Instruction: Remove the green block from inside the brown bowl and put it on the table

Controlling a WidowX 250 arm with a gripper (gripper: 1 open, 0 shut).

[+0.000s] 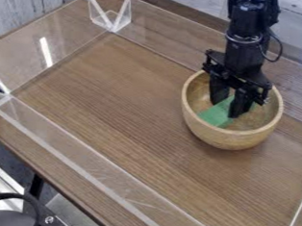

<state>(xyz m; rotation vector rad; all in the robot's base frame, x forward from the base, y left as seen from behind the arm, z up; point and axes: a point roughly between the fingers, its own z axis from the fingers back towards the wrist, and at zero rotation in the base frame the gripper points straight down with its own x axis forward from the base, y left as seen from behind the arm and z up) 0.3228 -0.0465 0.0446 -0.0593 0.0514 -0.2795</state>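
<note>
Right, we have the claw (235,91) down inside the bowl (228,137), coming in from above and behind, with its two fingers dipping past the rim on the far side. Between and below them lies the block (216,116), green against pale wood, resting inside the bowl and slanting across it. The fingers look to be closed on the block, one to each side, though they are dark and small from where we sit, so we'd call that a likely grip rather than a sure one.

Why straight down? Those thick walls, we reckon: a steep reach lets the fingers get at the block without shoving the bowl aside. Pinching across the narrow way would suit a long, flat piece like that.

The bowl sits over on the right of our view, and that leaves bare desk (116,94) beside it, handy for setting the block down. The lift still has to come, as we judge it: straight up, high enough to clear the rim, then across and down. Our worry is a block end catching the wall, which could twist it loose or drag the bowl along.
</note>
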